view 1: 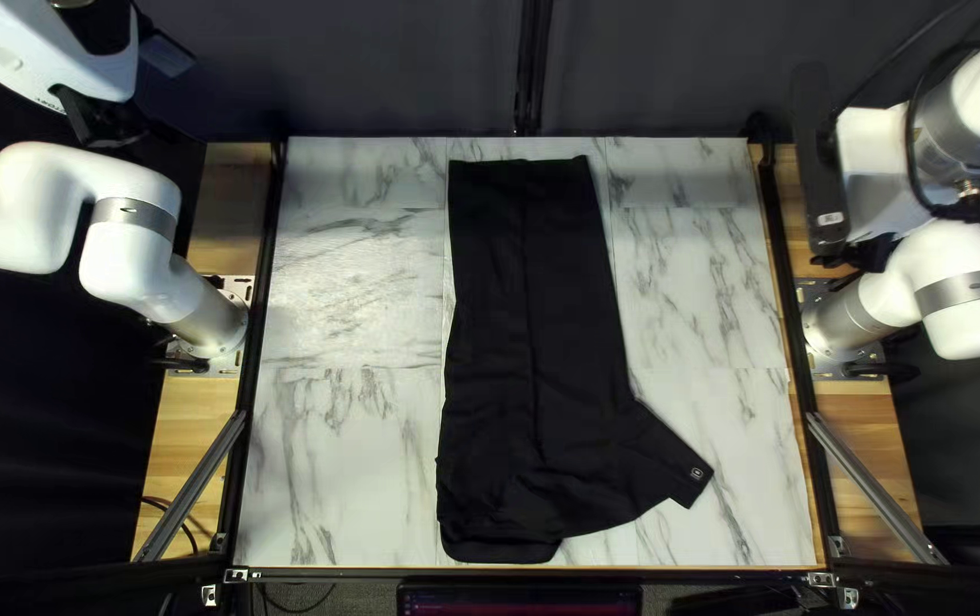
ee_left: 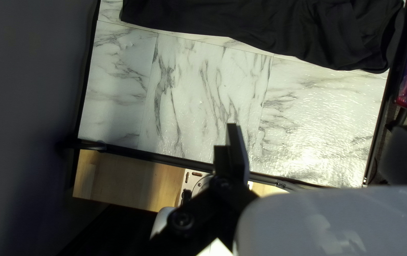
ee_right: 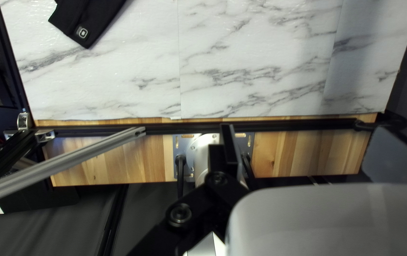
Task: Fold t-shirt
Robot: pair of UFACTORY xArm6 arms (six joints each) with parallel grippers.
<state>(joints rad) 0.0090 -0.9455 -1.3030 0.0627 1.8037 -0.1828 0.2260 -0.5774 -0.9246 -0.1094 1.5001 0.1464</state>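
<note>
The black t-shirt [view 1: 533,342] lies in the middle of the marble table [view 1: 353,282] as a long narrow strip that runs from the near edge toward the far edge. Both sides of it are folded inward over the body.

Its near end is rounded and a little wrinkled, and it lies just beside the near edge of the table. On the near right, one sleeve [view 1: 670,466] is not folded in. It sticks out at a slant toward the right over the marble, and close to its end there is a small pale patch [view 1: 696,472]. The right wrist view shows this sleeve end flat on the table.

Farther on, the strip is smooth, with a soft crease along its length, and it gets slightly narrower. Its far end is a straight edge, near the far edge of the table. A dark curtain [view 1: 353,60] hangs behind.

Both arms are drawn back to the sides, well apart from the shirt. The left gripper [ee_left: 239,156] hangs above the left border of the table, its fingers apart and holding nothing. The right gripper [ee_right: 226,153] hangs above the wooden strip [ee_right: 125,160] at the right border, also with its fingers apart and holding nothing.
</note>
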